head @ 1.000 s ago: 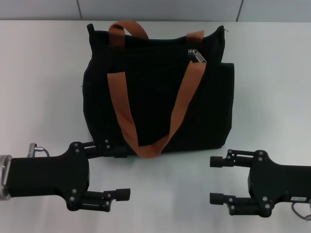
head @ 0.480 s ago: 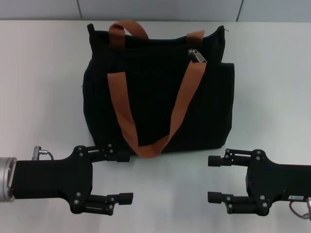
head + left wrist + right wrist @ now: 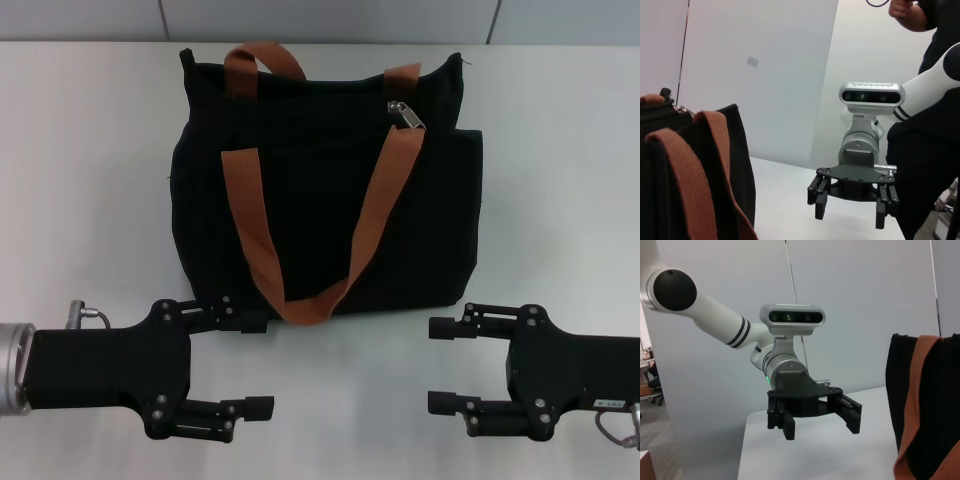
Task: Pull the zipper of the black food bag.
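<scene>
The black food bag (image 3: pixel 320 190) lies on the white table, one rust-brown handle (image 3: pixel 372 220) draped toward me and the other at its far edge. The silver zipper (image 3: pixel 405 113) pull sits near the bag's far right top edge. My left gripper (image 3: pixel 258 365) is open, just off the bag's near left corner, with its upper finger close to the bag's bottom edge. To the right of it, my right gripper (image 3: pixel 439 365) is open below the bag's near right corner. Neither holds anything. The left wrist view shows the bag (image 3: pixel 735 165) and the right gripper (image 3: pixel 850 216); the right wrist view shows the left gripper (image 3: pixel 821 429).
The white table (image 3: pixel 90 180) stretches bare to either side of the bag. A wall runs behind the table's far edge. A person in dark clothes (image 3: pixel 930 145) stands behind the robot in the left wrist view.
The left gripper has dropped slightly toward the near edge and shifted a little right. The right gripper barely moved. The bag is unchanged.
</scene>
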{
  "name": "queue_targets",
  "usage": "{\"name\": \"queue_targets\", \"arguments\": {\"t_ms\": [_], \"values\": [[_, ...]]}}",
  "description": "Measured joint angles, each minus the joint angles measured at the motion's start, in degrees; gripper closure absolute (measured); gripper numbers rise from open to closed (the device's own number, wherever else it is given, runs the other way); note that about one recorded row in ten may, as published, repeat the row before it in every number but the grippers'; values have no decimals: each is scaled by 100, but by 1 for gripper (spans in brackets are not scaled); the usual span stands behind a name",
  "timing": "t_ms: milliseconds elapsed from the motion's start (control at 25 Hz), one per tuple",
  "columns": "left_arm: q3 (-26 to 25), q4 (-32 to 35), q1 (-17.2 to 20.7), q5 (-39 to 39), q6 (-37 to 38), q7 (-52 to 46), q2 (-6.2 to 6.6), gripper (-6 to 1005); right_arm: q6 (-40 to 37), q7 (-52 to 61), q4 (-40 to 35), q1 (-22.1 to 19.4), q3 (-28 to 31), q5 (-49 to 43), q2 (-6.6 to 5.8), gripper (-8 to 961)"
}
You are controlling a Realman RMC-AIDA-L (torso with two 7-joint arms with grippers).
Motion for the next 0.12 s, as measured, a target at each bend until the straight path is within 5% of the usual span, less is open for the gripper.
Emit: {"name": "queue_targets", "arguments": {"t_ms": [120], "values": [[6,0,1,0,9,-2,0,166,0,0,-2,12,4,0,0,238]]}}
